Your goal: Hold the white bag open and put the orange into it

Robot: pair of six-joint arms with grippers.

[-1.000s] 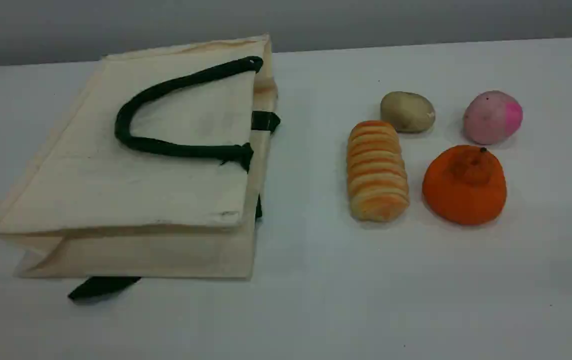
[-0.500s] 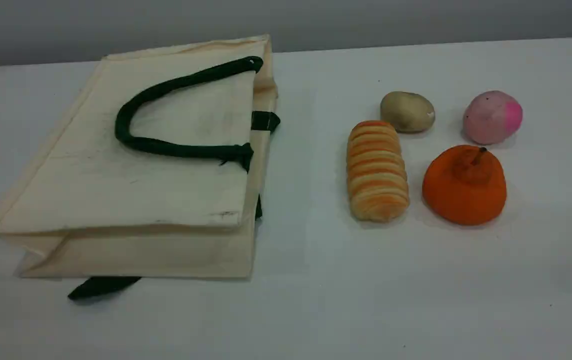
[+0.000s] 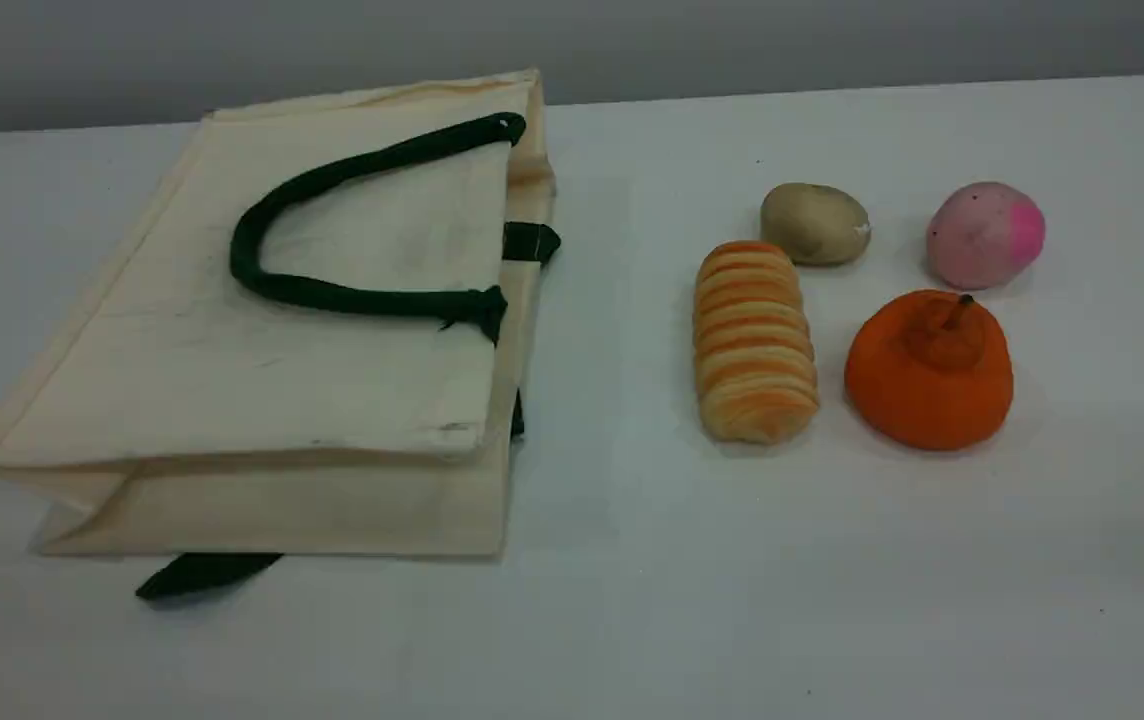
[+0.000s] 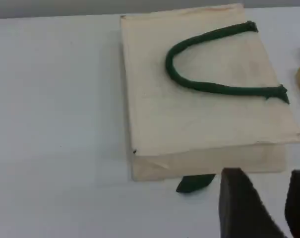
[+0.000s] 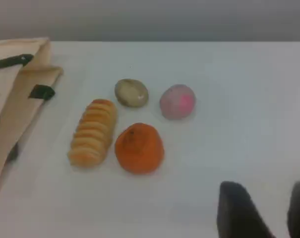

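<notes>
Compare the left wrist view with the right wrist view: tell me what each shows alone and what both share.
Left wrist only: the whole white bag lying flat, its full green handle and the left tool, jaws apart and empty.
Right wrist only: the orange, pink fruit and the right tool, jaws apart and empty.
Both: the bag, table, bread roll and potato.

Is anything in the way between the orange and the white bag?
Yes. The striped bread roll lies on the table right between the orange and the white bag. The bag also lies flat, its mouth not held open yet. A potato and a pink fruit sit behind, off that path.
</notes>
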